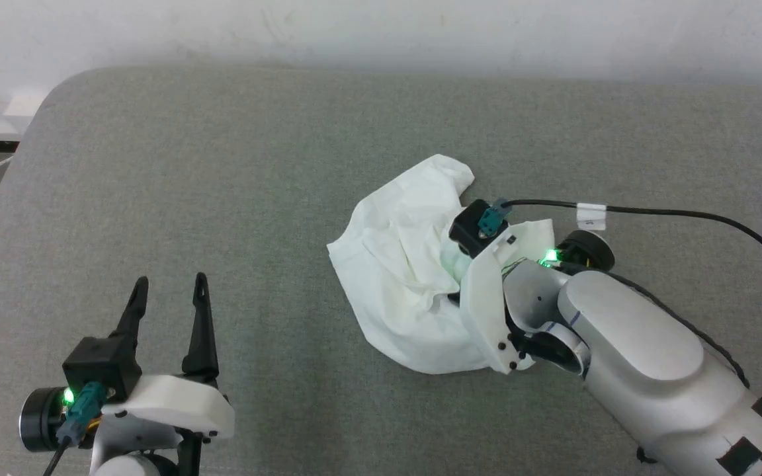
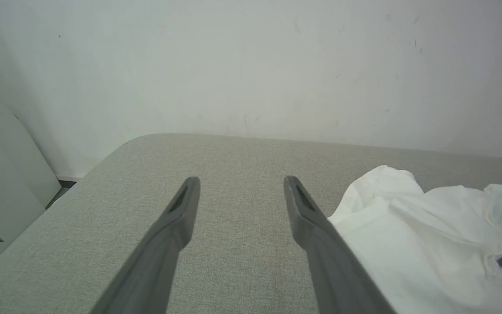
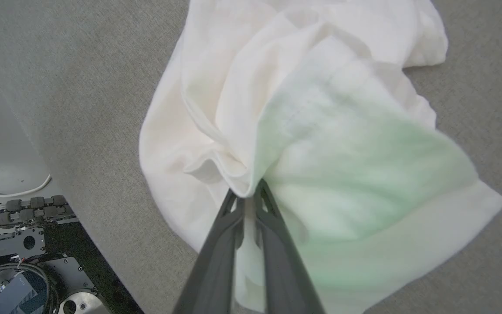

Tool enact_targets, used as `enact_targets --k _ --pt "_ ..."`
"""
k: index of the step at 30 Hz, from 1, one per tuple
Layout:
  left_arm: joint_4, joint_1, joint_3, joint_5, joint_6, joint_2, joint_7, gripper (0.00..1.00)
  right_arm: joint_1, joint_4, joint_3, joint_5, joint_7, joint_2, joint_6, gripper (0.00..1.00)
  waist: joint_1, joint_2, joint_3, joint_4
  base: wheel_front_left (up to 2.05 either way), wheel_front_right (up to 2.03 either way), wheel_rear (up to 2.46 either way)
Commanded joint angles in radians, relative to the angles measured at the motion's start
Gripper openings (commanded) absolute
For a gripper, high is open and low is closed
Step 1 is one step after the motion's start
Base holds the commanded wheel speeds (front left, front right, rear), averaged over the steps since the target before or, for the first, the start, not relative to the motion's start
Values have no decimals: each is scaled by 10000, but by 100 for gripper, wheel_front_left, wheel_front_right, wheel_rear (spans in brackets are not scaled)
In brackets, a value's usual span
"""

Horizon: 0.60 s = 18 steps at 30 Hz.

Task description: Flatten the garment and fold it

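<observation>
Garment (image 1: 394, 264) thin, white, crumpled (soft folds) | right hand (image 3: 249, 194) pinching fold | left hand (image 1: 170, 281) spread

soft, even, nearly shadowless light fills all views, a green glow tints the garment (image 3: 355, 174), whose near folds blur.

A grey fabric-covered table (image 1: 222, 198) with rounded corners stands against a scuffed white wall (image 2: 251, 65), a white cable (image 3: 15, 194) trailing beside it.
</observation>
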Motion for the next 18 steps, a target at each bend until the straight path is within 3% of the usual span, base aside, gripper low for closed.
enact_targets --k 1,8,14,18 --pt "26 -110 6 -50 -6 -12 -66 100 -163 69 15 74 -140 -1 -11 0 -1 0 15 -1 0 0 0" --pt "88 -85 17 -77 73 -27 -132 100 -586 744 -380 200 -1441 -207 -11 0 -1 0 2 -134 0 0 0" --pt "60 -118 -66 -83 108 -67 -122 100 -783 1478 -1845 -97 -2659 -577 -11 0 -1 0 -30 -211 0 0 0" --pt "27 -172 -128 -91 120 -107 -132 100 -904 2349 -3258 -624 -3234 -1234 -11 0 -1 0 63 -182 0 0 0"
